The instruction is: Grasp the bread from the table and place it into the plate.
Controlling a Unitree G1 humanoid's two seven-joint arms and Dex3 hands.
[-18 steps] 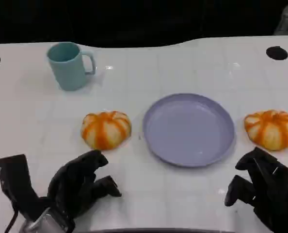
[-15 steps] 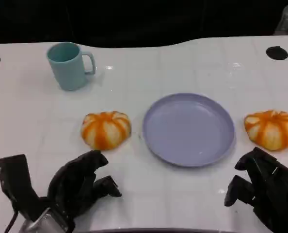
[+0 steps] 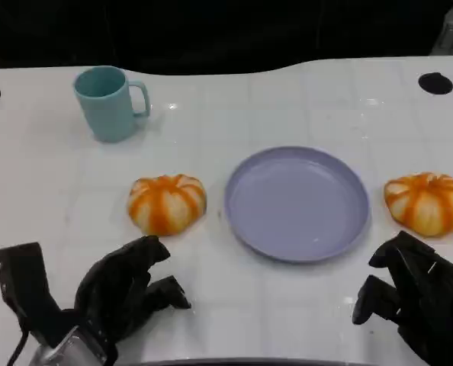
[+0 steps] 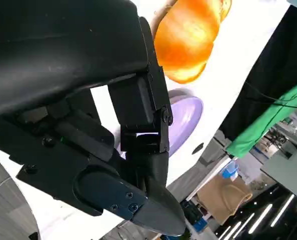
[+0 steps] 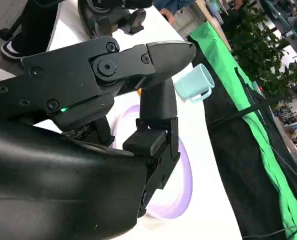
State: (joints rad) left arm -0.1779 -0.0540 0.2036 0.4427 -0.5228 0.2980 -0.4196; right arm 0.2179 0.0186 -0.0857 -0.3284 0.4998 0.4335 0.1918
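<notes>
Two black hands rest low at the near edge of the white surface (image 3: 234, 114), the left hand (image 3: 123, 293) toward the near left corner and the right hand (image 3: 413, 301) toward the near right corner, each with fingers loosely curled and holding nothing. Farther in, a round orange-and-white striped bread roll (image 3: 167, 203) lies just left of the round lilac plastic plate (image 3: 297, 203); a second striped roll (image 3: 426, 202) lies right of it. Toward the far left corner stands a teal mug (image 3: 108, 103).
</notes>
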